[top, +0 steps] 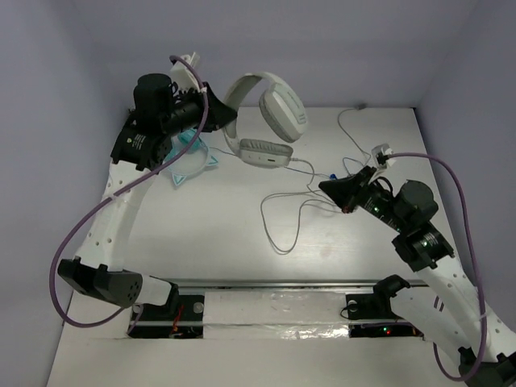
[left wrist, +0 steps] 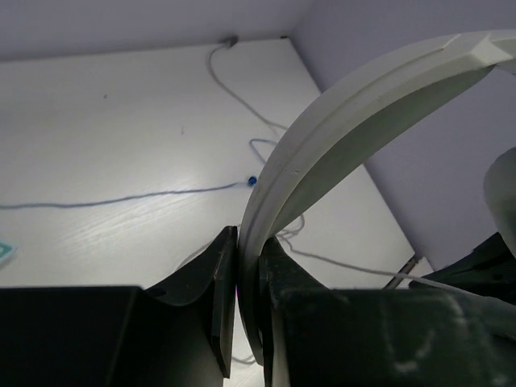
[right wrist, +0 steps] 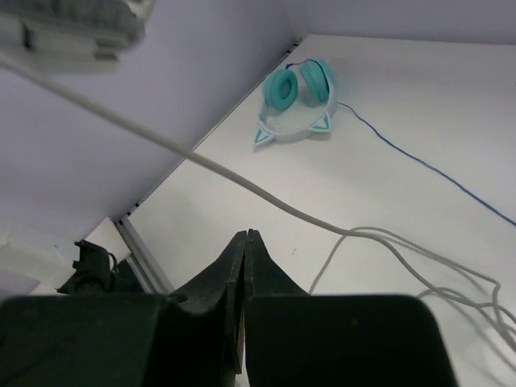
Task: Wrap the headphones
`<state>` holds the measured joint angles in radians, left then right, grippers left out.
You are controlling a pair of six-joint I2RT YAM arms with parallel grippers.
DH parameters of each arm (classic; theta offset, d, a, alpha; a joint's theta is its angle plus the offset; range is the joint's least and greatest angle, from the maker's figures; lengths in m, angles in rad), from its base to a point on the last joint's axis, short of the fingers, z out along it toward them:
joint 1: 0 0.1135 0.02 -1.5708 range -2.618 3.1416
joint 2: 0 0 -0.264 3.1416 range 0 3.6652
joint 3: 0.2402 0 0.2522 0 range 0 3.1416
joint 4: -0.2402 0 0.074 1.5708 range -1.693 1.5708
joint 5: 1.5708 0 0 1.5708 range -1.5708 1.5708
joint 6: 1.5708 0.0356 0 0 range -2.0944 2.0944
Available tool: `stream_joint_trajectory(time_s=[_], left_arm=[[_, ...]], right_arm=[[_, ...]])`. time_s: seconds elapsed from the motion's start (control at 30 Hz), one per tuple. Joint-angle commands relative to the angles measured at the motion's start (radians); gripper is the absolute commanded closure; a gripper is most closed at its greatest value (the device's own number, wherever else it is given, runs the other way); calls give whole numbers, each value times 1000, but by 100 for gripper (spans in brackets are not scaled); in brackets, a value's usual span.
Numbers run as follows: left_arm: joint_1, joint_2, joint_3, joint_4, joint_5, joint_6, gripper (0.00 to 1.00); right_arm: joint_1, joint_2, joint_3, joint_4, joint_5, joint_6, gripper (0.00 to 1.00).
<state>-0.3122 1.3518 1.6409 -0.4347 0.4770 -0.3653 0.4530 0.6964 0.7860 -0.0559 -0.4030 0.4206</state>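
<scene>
The white-and-grey headphones [top: 270,113] are lifted at the back of the table. One oval cup hangs high and the other hangs lower in the air. My left gripper [top: 216,109] is shut on the headband [left wrist: 347,121], which fills the gap between the jaws in the left wrist view [left wrist: 248,238]. The thin white cable [top: 278,222] runs from the lower cup and loops loosely on the table. My right gripper [top: 324,187] is shut with nothing seen between its jaws in the right wrist view [right wrist: 247,234]. The cable [right wrist: 266,196] passes just beyond its tips.
Teal cat-ear headphones [top: 189,157] lie under my left arm at the back left and also show in the right wrist view [right wrist: 297,101]. Their thin blue cable [right wrist: 419,161] runs across the table. A metal rail [top: 274,284] lines the near edge.
</scene>
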Motion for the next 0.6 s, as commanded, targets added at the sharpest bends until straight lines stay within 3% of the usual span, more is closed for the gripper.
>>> stream_joint_trajectory(time_s=[0.0, 0.07, 0.1, 0.17, 0.2, 0.27, 0.4, 0.57], left_arm=[[4, 21, 144, 99, 89, -95, 100], [4, 46, 194, 106, 112, -112, 100], [4, 50, 204, 109, 115, -119, 100], [4, 63, 229, 105, 114, -123, 100], [4, 64, 232, 100, 114, -123, 100], [4, 72, 228, 96, 112, -126, 100], [4, 82, 220, 83, 129, -152, 100], [4, 119, 293, 44, 132, -158, 100]], right_arm=[[4, -54, -59, 74, 30, 46, 100], [13, -57, -82, 76, 52, 64, 100], [13, -54, -85, 76, 68, 69, 94], [13, -35, -85, 70, 125, 73, 72], [13, -26, -73, 67, 139, 63, 50], [13, 9, -53, 41, 200, 46, 28], [22, 72, -39, 39, 201, -5, 14], [85, 143, -96, 204, 139, -31, 9]])
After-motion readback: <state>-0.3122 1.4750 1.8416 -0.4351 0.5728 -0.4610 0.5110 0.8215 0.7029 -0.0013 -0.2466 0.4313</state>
